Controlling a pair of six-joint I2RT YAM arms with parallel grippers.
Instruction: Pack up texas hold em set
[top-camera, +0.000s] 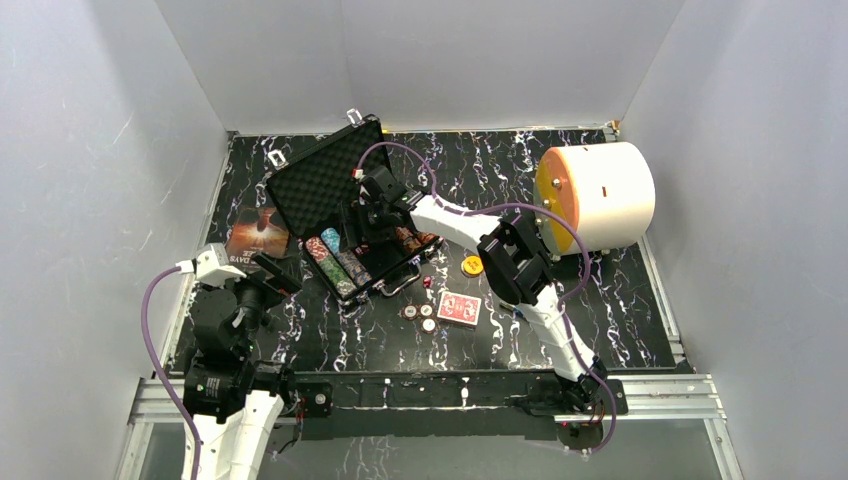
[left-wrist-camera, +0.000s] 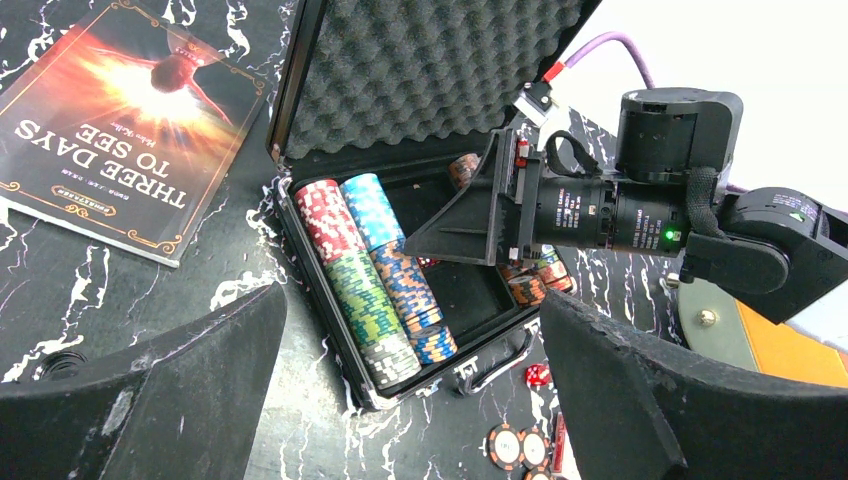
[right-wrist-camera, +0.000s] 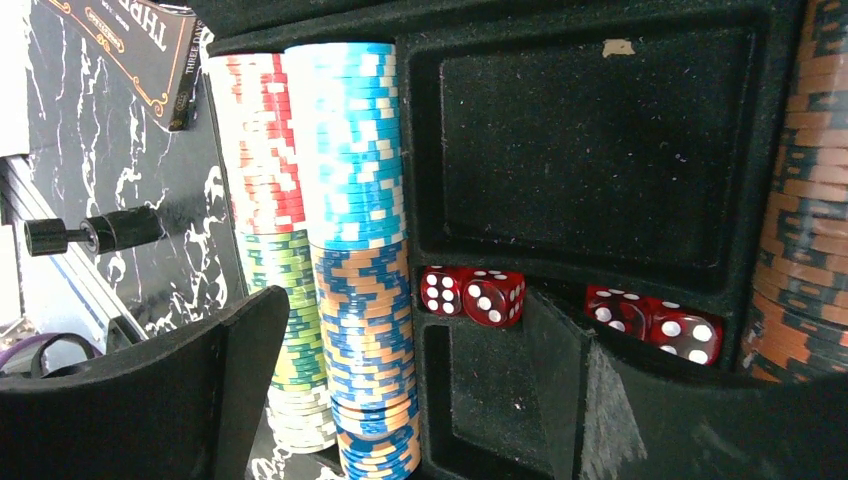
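Two wide-apart grippers: left gripper (left-wrist-camera: 410, 305) near case (left-wrist-camera: 430, 70), right gripper (right-wrist-camera: 405, 300) over red dice (right-wrist-camera: 475, 295)

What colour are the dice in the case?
The dice are red with white pips; right wrist view.

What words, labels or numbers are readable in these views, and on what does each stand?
"THREE DAYS TO SEE": cover of the booklet, upside down in the left wrist view.
Smaller lines on that cover: too small to read.
White print on the right arm's wrist housing: too blurred to read.
The dice: white pips only, no lettering.
The chips and red card deck: no readable text.
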